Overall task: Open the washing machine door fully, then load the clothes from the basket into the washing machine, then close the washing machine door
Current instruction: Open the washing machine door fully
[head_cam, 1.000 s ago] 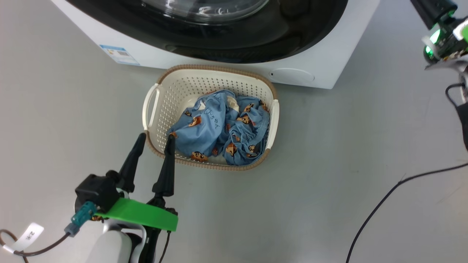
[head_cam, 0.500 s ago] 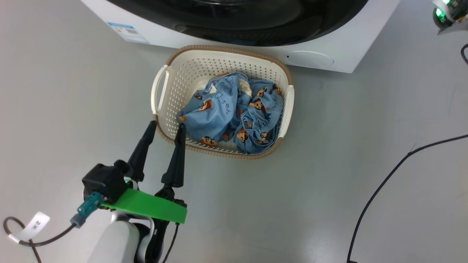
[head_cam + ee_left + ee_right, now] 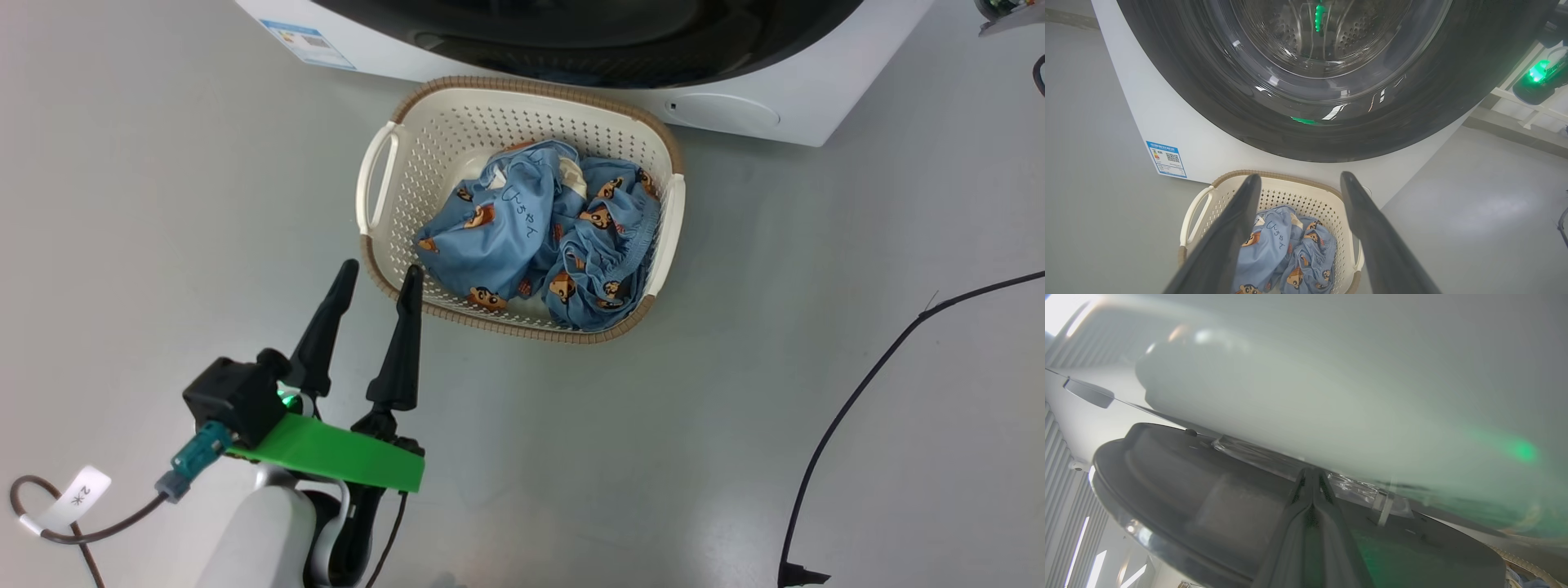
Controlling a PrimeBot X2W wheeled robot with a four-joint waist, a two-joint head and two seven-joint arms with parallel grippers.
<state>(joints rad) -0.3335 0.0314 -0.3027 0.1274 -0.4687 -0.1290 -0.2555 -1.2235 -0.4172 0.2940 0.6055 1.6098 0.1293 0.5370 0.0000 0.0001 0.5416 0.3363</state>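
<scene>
— Washing machine door (image 3: 1306, 134): black-rimmed, glass-centred. In the left wrist view it is seen lying against the front of the washing machine (image 3: 1167, 122), so the opening step is judged not yet done. What is set against it?

— Right gripper (image 3: 1312, 473): fingers pressed flat together, nothing held between them. The tips are placed at the door's edge, beside a clear plastic piece. Whether the edge is actually touched cannot be told.

— Entries further out?

— Basket (image 3: 522, 86): placed on the floor (image 3: 163, 245) just in front of the machine, beneath the door's lower rim. Clothes (image 3: 531, 237): bundled inside it, toward its right side. Left gripper (image 3: 381, 269): fingers spread wide, nothing held, tips just beside the basket's near-left corner.

— Hazards to be recorded?

— Slip: the closed fingers may be dragged off the glossy rim if the pull is not taken behind the door's edge, and the door would not be released.
Strike: the left gripper is held low in front of the machine and may be hit if the door is swung that way.
Partial swing: if the door is opened only halfway, the clothes may be snagged on it during loading.
Cable (image 3: 857, 400): laid on the floor to the right, well apart from the basket. It could be caught by the wheeled base if the robot is backed that way.
</scene>
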